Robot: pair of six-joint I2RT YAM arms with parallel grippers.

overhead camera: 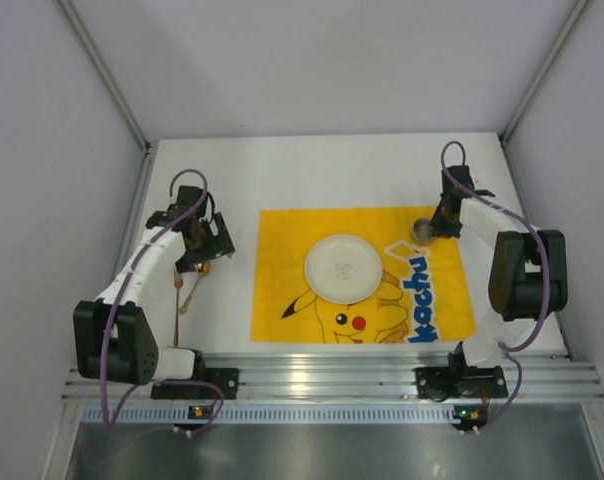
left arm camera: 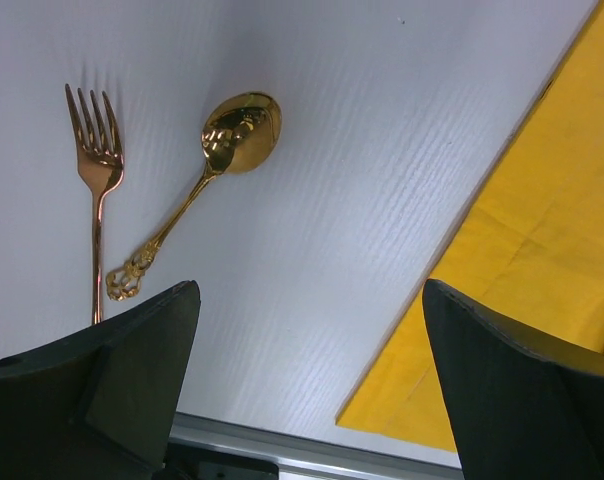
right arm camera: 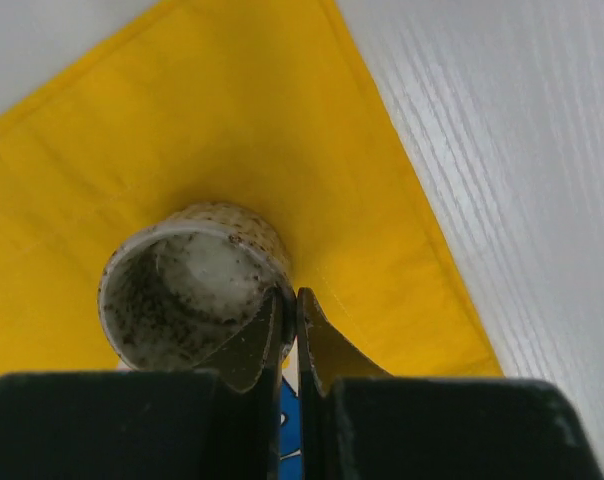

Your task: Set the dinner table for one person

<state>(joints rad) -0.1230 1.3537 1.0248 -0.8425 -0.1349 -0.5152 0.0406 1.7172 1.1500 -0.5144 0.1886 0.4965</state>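
The white dinner table [overhead camera: 282,170] carries a yellow cartoon mat [overhead camera: 282,235] with a white plate [overhead camera: 342,267] at its middle. My right gripper [overhead camera: 437,228] is shut on the rim of a speckled cup [overhead camera: 420,228] over the mat's far right part. In the right wrist view one finger is inside the cup [right arm camera: 182,285] and one outside, the gripper [right arm camera: 290,310] pinching its wall. My left gripper [overhead camera: 204,250] is open and empty above the bare table left of the mat. A gold fork [left arm camera: 97,190] and gold spoon [left arm camera: 237,130] lie on the near side of its gripper [left arm camera: 310,290].
An aluminium rail [overhead camera: 332,375] runs along the near edge and holds both arm bases. Grey walls close in the left, right and back sides. The mat's edge [left arm camera: 542,250] shows right of the left fingers.
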